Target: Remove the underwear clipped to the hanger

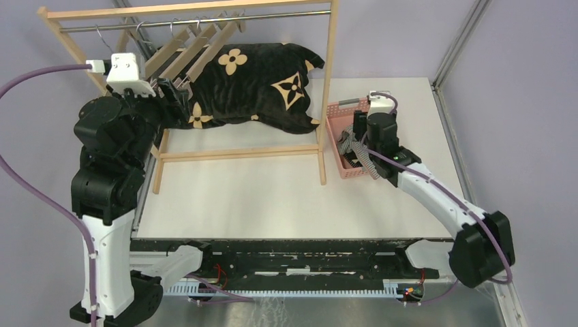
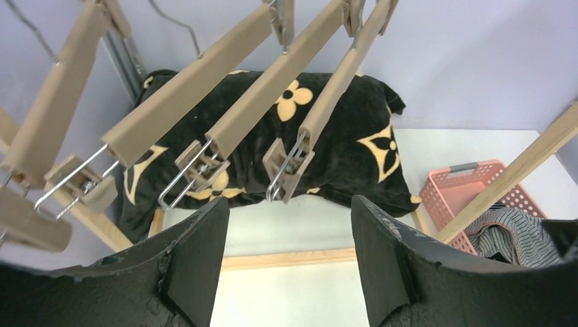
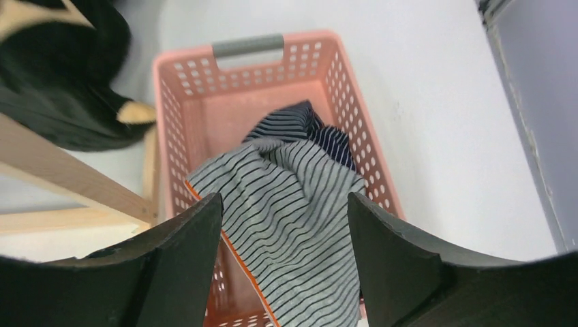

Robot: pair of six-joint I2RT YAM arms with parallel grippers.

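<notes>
- The right end effector (image 3: 283, 204) hangs directly over a pink basket (image 3: 178, 75), its two fingers spread wide and gripping nothing.
- Just beneath those fingers lies the grey-white striped underwear (image 3: 300, 238). It drapes over the basket's near wall, partly inside and partly spilling over.
- Behind it, fully inside the basket, sits the navy striped underwear (image 3: 307, 126), touching the grey piece. No plain black piece can be made out with certainty.
- The basket stands on the white bench (image 1: 272, 197), just to the right of the wooden rack (image 1: 332, 82), so loosened cloth has only a short trip from rack to basket.
- The left end effector (image 2: 290, 211) is raised at the rack's left side, fingers apart and empty. It points up toward the hangers, probably to reach their clips.
- The wooden hangers (image 2: 191, 82) slant down from a metal rail (image 1: 204, 22). The metal clips (image 2: 286, 160) at their lower ends hang near the fingers but do not touch them.
- Every clip visible from the left wrist holds nothing, so the unclipping looks finished or nearly so.
- A large black cushion with tan flowers (image 2: 341, 129) rests on the bench under the rack, behind the hangers. It is not clipped to anything.
</notes>
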